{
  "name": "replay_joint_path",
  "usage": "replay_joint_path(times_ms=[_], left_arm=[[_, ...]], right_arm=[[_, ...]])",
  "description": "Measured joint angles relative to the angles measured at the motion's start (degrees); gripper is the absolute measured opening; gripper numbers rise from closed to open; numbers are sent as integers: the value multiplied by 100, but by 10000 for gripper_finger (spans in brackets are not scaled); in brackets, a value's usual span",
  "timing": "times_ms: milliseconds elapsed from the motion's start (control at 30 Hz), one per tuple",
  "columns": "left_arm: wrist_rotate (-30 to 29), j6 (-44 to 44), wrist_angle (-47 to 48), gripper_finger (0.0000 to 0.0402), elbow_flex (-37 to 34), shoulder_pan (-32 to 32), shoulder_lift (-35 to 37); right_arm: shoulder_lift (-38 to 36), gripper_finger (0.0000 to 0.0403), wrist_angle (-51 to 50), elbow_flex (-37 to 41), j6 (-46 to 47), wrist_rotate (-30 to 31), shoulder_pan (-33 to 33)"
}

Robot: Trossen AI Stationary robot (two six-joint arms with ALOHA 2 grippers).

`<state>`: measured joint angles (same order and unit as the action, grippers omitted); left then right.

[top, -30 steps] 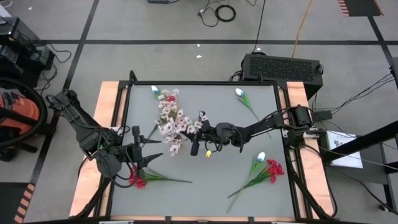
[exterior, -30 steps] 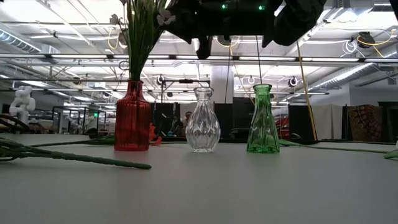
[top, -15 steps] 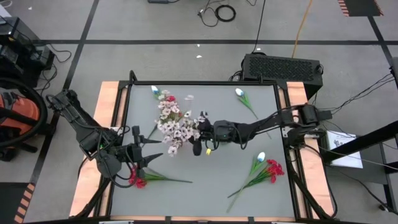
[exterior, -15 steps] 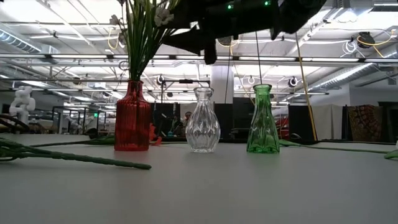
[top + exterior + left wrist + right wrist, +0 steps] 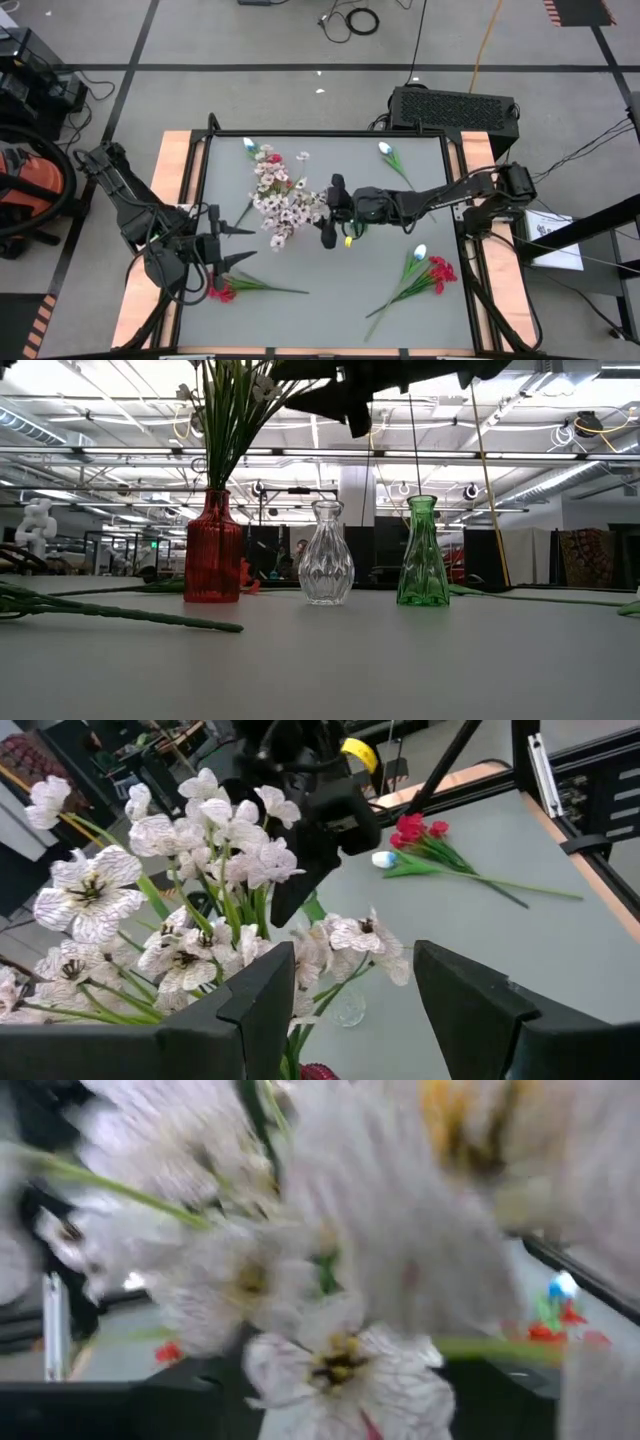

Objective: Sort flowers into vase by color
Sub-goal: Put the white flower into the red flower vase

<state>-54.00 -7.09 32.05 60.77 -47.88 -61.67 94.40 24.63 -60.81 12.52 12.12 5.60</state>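
Vases: red vase point(image 5: 212, 547), clear vase point(image 5: 326, 555) and green vase point(image 5: 422, 553) stand in a row at mid-table.
Blossoms: pinkish-white sprigs point(image 5: 283, 197) fill the red vase, crowding both wrist views.
Right gripper point(image 5: 333, 208): above the vases, just beside the blossoms; fingers spread, holding nothing.
Left gripper point(image 5: 228, 245): near the table's left edge, fingers point(image 5: 478, 1005) parted and empty.
Red flowers: one sprig point(image 5: 243, 287) by the left gripper near the front edge; another point(image 5: 425, 274) with a white bud point(image 5: 419, 252) toward the front right corner.
Loose buds: one point(image 5: 249, 145) at the rear edge, one point(image 5: 392, 158) toward the rear right corner.
Surroundings: black box point(image 5: 455, 108) behind the table.
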Motion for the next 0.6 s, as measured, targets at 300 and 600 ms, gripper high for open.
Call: replay_joint_path(times_ms=[300, 600], left_arm=[[-9, 5, -4, 212, 0, 0, 0], [-20, 32, -2, 212, 0, 0, 0]], right_arm=[[467, 13, 457, 8, -12, 299, -1], [626, 8, 647, 10, 63, 258, -4]])
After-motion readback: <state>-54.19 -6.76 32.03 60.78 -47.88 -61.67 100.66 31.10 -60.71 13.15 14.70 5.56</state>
